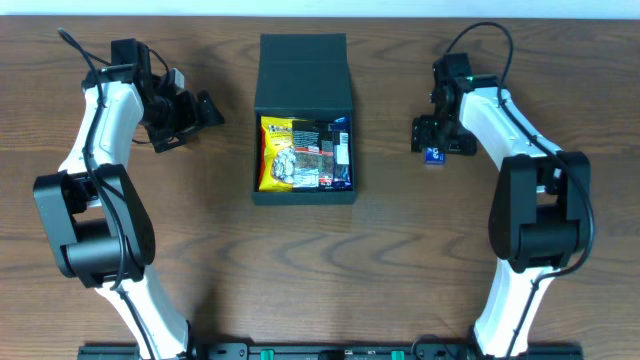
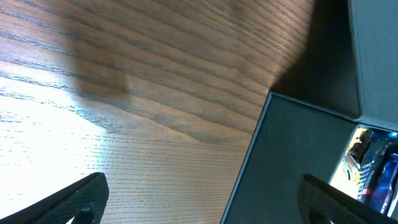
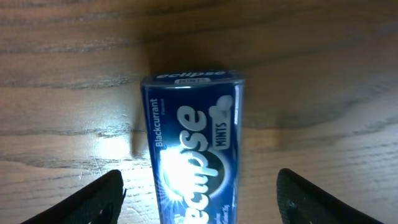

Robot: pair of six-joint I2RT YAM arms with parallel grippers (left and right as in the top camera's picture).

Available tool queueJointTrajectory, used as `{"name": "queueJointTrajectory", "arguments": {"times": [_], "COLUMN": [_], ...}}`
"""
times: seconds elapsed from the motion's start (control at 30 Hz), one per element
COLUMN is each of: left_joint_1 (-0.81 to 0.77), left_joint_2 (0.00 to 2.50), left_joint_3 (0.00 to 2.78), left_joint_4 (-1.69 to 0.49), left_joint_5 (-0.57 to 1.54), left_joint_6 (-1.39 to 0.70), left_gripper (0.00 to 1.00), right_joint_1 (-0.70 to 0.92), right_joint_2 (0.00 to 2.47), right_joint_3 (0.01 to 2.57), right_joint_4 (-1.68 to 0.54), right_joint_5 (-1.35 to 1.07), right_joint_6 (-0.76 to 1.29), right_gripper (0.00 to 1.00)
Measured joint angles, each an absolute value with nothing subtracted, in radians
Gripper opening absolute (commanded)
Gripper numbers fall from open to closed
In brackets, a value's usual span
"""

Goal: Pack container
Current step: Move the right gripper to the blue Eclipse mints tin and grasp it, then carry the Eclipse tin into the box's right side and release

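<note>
The container (image 1: 304,72) is a dark box at the table's middle back, its flap lid open toward the far side; snack packets (image 1: 300,152) lie inside. In the left wrist view its dark wall (image 2: 292,155) fills the right. My left gripper (image 1: 205,110) is open and empty, left of the box. A blue Eclipse mints tin (image 3: 196,149) lies flat on the table. My right gripper (image 3: 199,199) is open above it, a finger on each side, clear of it. From overhead the tin (image 1: 434,155) shows under the right gripper (image 1: 437,140).
The wooden table (image 1: 200,250) spreads around the box. Both arm bases stand at the front left and front right. Nothing else lies on the table.
</note>
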State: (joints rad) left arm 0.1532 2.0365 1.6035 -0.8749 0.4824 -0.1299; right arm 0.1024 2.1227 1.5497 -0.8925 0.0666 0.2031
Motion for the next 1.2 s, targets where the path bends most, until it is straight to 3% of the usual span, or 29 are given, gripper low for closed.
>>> {"name": "queueJointTrajectory", "arguments": {"times": [0.47,0.63,1.2], "left_joint_1": [0.153,0.153,0.153], "left_joint_2": [2.037,2.037,2.037], "left_joint_3": [1.604,1.604,1.604], "left_joint_4": [-0.875,-0.875,-0.875], "left_joint_5": [0.482,0.482,0.482], "left_joint_6": [-0.130,-0.130,-0.130], "left_gripper": [0.98,0.97,0.98], "right_joint_1": [0.102,0.102,0.102], "right_joint_2": [2.141,2.145,2.145], "right_joint_3": [1.536,1.536,1.536], "right_joint_4": [-0.847,-0.847,-0.847], "right_joint_5": [0.035,0.032,0.024], "right_joint_6": [0.134,0.121,0.133], "right_gripper": [0.69,0.55,0.35]}}
